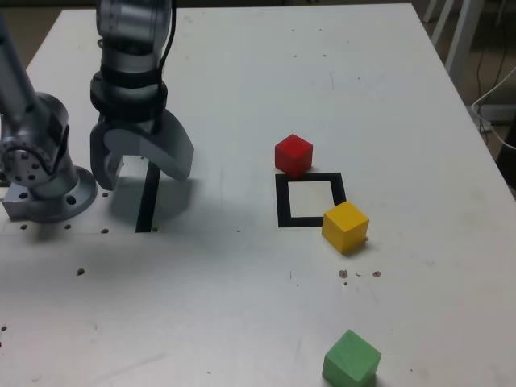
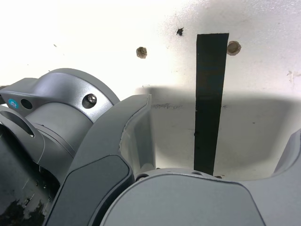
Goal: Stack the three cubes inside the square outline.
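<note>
square outline (image 1: 310, 200) sits mid-table, empty. red cube (image 1: 293, 154) touches its far edge, yellow cube (image 1: 345, 226) overlaps its near-right corner in the exterior view, green cube (image 1: 351, 359) well apart nr the front. gripper (image 1: 141, 173) hangs wide open, holding nothing, over the black strip (image 2: 210, 101) at the exterior view's left.

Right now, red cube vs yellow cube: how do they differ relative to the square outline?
The red cube sits at the far edge of the outline, toward the exterior view's left corner; the yellow cube sits at the near corner on that view's right, overlapping the frame. Red looks smaller, being farther from the camera. Both rest on the table, neither inside the outline nor stacked.
</note>
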